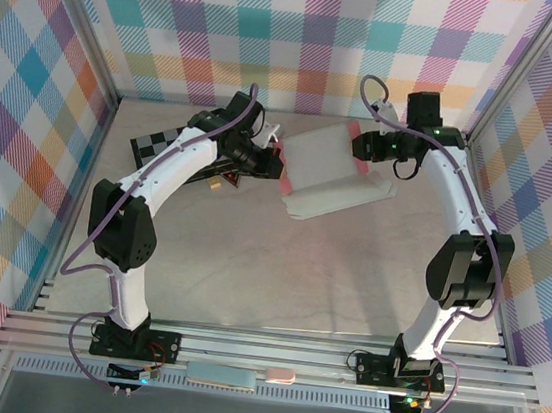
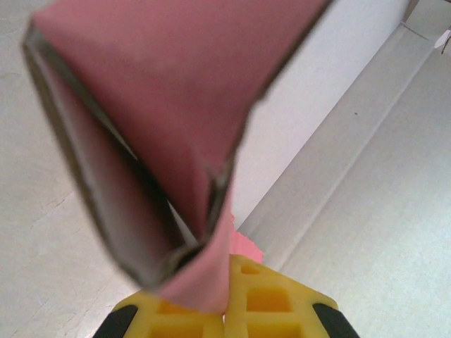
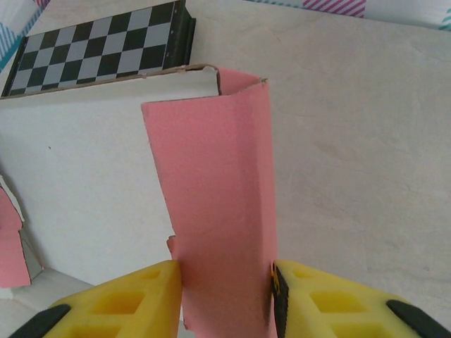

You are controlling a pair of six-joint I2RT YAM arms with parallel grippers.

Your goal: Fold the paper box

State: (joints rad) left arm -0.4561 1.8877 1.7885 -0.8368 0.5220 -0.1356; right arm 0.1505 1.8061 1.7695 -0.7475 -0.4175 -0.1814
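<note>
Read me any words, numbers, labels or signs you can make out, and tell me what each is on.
No readable text in any view.
The box is plain pink and white card, with no print.
The board has only black-and-grey checks, no letters or numbers.
If the arms carry any labels, they are too small to tell.

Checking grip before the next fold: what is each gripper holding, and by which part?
The left gripper pinches the paper box by a folded pink flap. The right gripper has another pink flap between its fingers; whether it grips cannot be told.
</note>
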